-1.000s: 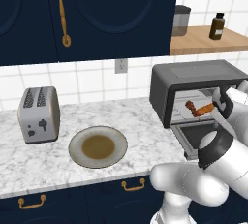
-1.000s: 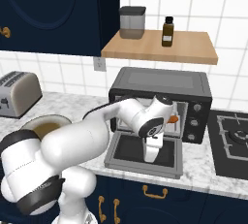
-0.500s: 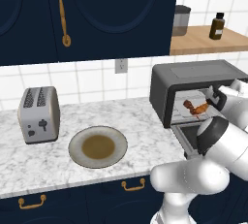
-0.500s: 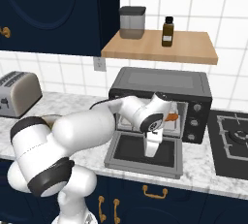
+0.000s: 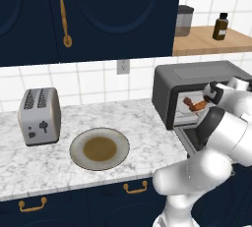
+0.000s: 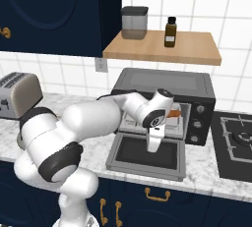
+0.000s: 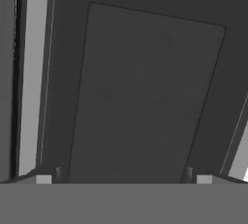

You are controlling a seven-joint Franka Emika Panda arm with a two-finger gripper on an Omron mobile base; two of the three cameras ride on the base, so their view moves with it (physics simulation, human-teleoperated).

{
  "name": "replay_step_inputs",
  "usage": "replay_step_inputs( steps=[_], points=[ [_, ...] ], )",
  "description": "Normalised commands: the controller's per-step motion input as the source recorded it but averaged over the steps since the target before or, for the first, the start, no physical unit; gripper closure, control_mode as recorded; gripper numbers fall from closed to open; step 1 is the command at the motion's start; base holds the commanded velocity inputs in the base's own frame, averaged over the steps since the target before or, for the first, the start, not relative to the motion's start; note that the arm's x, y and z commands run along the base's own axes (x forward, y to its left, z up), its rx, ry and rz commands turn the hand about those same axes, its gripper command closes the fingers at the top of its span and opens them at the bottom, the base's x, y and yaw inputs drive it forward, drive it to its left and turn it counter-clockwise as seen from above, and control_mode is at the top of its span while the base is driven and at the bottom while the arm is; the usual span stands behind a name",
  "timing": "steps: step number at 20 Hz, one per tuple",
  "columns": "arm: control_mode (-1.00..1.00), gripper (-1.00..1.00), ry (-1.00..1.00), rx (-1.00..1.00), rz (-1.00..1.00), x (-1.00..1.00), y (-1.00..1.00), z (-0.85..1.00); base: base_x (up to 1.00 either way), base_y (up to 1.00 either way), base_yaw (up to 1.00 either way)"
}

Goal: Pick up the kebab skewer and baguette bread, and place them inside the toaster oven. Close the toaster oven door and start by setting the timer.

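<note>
The gripper (image 6: 153,147) is hanging wide open with nothing in it, pointing down at the toaster oven door (image 6: 170,158), a flat dark glass panel in a grey frame lying folded down just beneath it. Behind and above the gripper, the boxy dark grey toaster oven (image 6: 165,81) is standing open on the speckled marble surface (image 6: 204,178). Inside, the chunky red-brown kebab skewer (image 5: 198,105) is resting on the rack. Far off to the gripper's side, a round plate (image 5: 100,148) is sitting.

A kitchen with a white tiled wall (image 5: 98,81) and dark navy cupboards (image 5: 98,10) with brass handles above a grey-veined marble worktop (image 5: 49,157). A wooden shelf (image 6: 162,49) is fixed to the wall, and a black hob (image 6: 236,140) sits at the worktop's right end.
</note>
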Motion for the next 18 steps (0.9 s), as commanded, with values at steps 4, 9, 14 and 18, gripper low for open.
replay_step_inputs(
  steps=[4,9,14,18],
  points=[
    [-1.0,-1.0,-0.02,0.0,0.0,0.45,0.04,0.0,0.0,0.0,0.0],
    [-1.0,-1.0,-0.02,0.0,0.0,0.41,0.0,0.0,0.0,0.0,0.0],
    [-1.0,-1.0,-0.02,0.0,0.0,0.43,0.0,0.0,0.0,0.0,0.0],
    [-1.0,-1.0,0.0,0.0,0.0,-0.02,0.0,-0.01,0.0,0.0,0.0]
  ],
)
